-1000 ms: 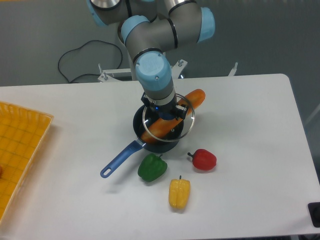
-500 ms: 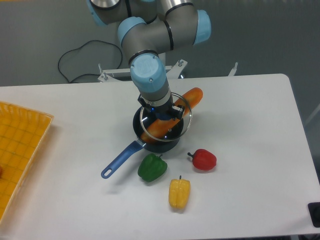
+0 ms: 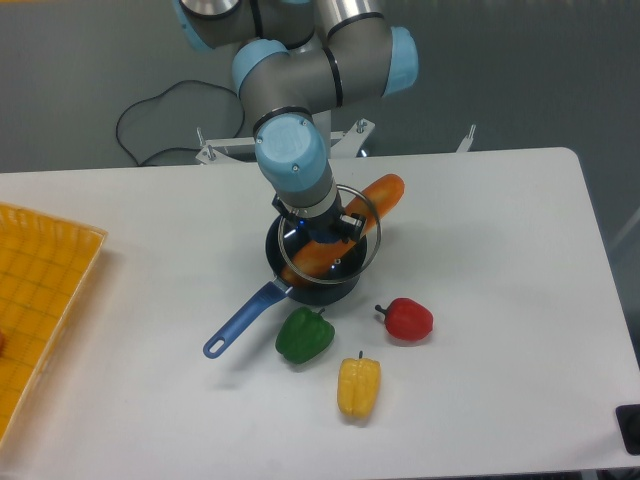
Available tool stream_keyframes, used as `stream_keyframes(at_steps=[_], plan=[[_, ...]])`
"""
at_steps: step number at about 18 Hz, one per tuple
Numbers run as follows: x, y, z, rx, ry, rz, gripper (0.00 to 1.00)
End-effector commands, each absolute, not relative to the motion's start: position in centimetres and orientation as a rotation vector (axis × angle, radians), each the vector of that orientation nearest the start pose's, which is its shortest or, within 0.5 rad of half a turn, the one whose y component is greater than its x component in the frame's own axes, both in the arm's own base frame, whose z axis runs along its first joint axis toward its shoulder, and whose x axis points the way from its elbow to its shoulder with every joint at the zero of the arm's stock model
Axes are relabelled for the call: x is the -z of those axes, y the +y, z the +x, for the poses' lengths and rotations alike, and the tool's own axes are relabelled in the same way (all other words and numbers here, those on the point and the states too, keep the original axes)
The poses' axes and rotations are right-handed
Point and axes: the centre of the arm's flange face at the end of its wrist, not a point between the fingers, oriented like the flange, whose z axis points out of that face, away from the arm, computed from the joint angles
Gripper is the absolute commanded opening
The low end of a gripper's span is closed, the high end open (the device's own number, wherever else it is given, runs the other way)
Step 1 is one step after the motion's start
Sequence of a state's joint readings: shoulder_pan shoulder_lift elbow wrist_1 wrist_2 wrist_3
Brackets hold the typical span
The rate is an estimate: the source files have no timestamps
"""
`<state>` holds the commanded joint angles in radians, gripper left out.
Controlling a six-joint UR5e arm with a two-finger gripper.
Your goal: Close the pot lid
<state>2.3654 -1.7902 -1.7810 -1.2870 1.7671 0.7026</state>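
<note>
We are noting peppers (image 3: 359, 387) lying nearest on the surface (image 3: 500, 300). Beyond, the pot (image 3: 300, 285) is holding a carrot (image 3: 345, 225). Our gripper (image 3: 318, 232) is clamping the lid (image 3: 368, 245) above it; we advise centring and lowering level.

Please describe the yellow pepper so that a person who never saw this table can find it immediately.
Start at the small dark saucepan with the long blue handle in the middle of the white table. Three peppers lie in front of it: green bell pepper, red bell pepper, and yellow bell pepper. The yellow one is nearest the table's front edge, farthest from the saucepan.
</note>
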Motion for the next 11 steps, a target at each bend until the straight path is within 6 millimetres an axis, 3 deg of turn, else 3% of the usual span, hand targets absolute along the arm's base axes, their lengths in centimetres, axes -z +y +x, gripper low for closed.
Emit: stream_keyframes(at_steps=[6,11], plan=[[-30.2,45.56,-30.04,-0.075,-0.128,-3.379,0.66],[-30.2,45.56,-30.04,-0.075,-0.128,-3.379,0.76]])
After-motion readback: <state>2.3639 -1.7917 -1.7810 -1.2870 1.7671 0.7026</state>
